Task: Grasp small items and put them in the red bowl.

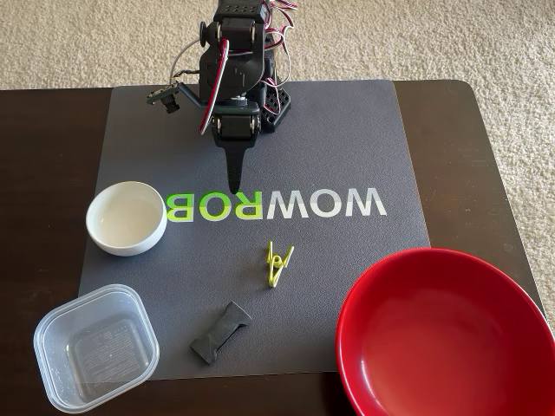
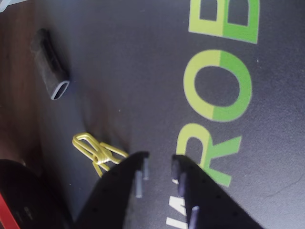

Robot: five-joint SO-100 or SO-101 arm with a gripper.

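Observation:
In the fixed view my gripper [image 1: 234,184] points down over the mat, just above the printed letters. In the wrist view the gripper [image 2: 159,157] shows a narrow gap between its fingertips and holds nothing. The yellow-green clip [image 1: 277,263] lies on the mat in front of it; in the wrist view the clip [image 2: 97,150] is just left of the fingers. The dark grey bow-tie piece [image 1: 221,332] [image 2: 50,64] lies nearer the mat's front edge. The clear square tub [image 1: 95,347] and the small white bowl [image 1: 127,217] stand at the left. The red bowl [image 1: 447,334] stands at the front right, empty.
A grey mat [image 1: 347,139] with printed letters covers the dark wooden table [image 1: 43,139]. The arm's base stands at the mat's far edge. Beige carpet lies beyond the table. A red sliver of the bowl's rim [image 2: 7,217] shows at the wrist view's bottom left.

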